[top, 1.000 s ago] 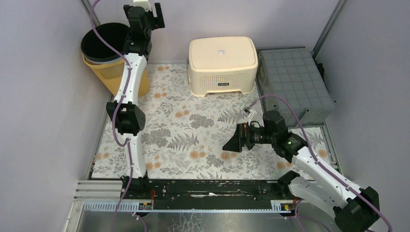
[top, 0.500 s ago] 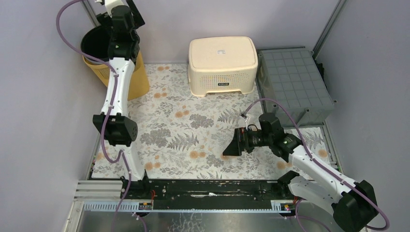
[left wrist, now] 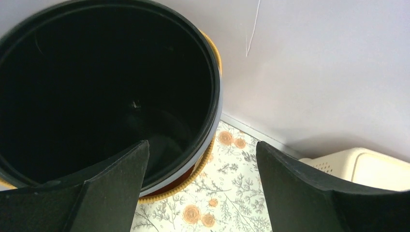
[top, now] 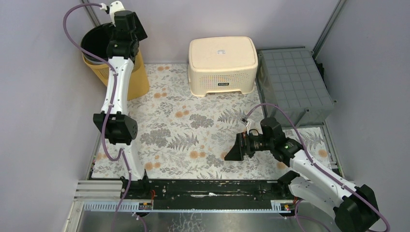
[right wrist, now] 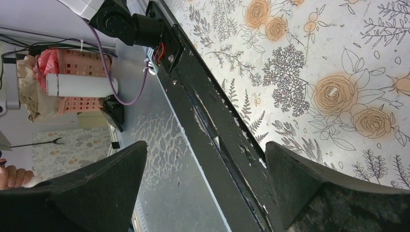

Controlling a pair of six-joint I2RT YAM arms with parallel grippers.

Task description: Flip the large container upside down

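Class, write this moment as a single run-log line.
stage: pre-grasp | left gripper: open, above black bin rim | black bin: upright, inside yellow basket | right gripper: open, empty, over floral mat

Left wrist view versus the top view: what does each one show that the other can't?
Only the left wrist view looks down into the black bin to its dark floor, with the left pincer open, its fingers either side of the rim. Only the top view shows the grey crate, the right arm and both arm bases. Both show the bin nested in the yellow basket, the cream stool and the floral mat.
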